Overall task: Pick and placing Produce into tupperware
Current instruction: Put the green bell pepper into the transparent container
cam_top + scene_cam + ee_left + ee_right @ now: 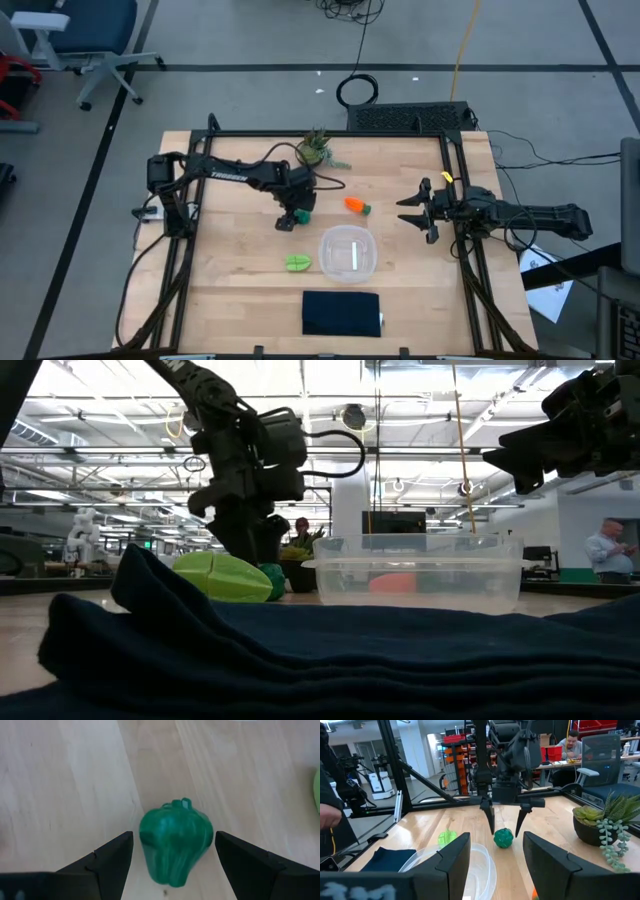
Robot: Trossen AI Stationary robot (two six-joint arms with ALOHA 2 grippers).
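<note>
The left gripper (504, 822) hangs over the dark green rounded toy vegetable (175, 845), fingers spread, one on each side of the piece and not touching it. To complete this grasp, lower the gripper until the fingertips bracket the widest part of the lump, keep the piece centred between them, then close squarely; the rounded, lobed body will likely roll out of an off-centre pinch. The piece sits on the wooden table (230, 270), near the clear shallow round-cornered plastic container (347, 254), so the carry should be short. The right gripper (418, 212) waits at the table's right side, fingers also spread, holding nothing. Count: three produce pieces, namely the green lump, one orange toy carrot (356, 206) beyond the container, and one flat lime-green leafy piece (298, 263) just beside the container; one container, still empty; one dark folded cloth pad (341, 313); one potted plant (317, 150).
</note>
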